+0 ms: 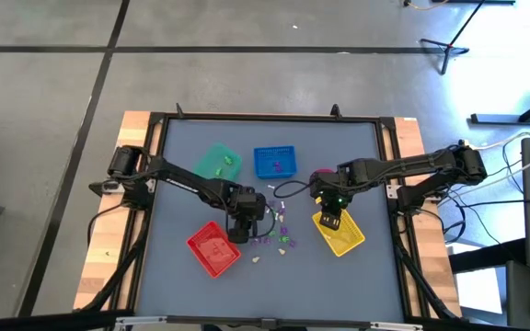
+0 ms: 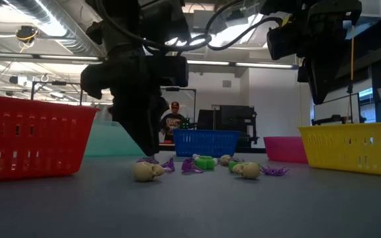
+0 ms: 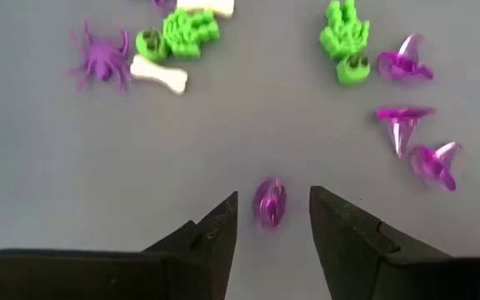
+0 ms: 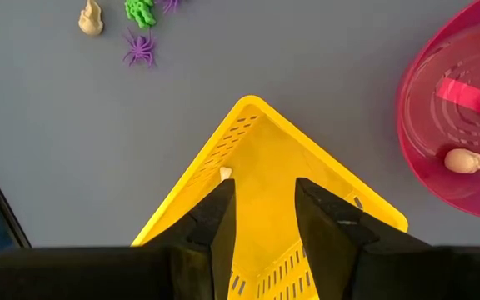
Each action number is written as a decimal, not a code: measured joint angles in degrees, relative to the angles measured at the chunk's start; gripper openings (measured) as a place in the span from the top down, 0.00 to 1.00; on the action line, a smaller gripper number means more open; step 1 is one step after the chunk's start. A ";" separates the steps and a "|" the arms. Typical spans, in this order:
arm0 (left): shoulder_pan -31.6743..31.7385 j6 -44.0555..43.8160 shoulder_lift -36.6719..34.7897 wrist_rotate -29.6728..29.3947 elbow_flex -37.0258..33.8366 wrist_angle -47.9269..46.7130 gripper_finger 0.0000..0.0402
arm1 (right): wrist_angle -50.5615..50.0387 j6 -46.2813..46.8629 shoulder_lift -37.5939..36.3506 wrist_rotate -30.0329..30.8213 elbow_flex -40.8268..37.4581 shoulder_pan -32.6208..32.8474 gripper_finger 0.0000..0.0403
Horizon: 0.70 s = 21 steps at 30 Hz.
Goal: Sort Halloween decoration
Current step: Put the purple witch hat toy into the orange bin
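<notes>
Nearest me, the open left claw [image 3: 272,218] straddles a purple trinket [image 3: 269,202] on the grey table [image 3: 223,133]. The Halloween decoration [image 1: 279,234] lies scattered mid-table. My right claw [image 4: 263,204], open and empty, hovers above the yellow tray [image 4: 261,158].

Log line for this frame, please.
left hand: open, straddling purple hat | right hand: open over yellow tray

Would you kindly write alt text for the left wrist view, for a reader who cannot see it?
The left hand, fingers open, points down at a small purple trinket lying on the grey table between its fingertips. Farther off lie purple witch hats, green pieces, a white bone and a purple spider.
</notes>
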 joint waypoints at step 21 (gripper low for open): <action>-0.03 0.04 2.98 0.60 0.18 -0.12 0.79 | 0.02 0.01 0.00 -0.01 0.00 0.01 0.69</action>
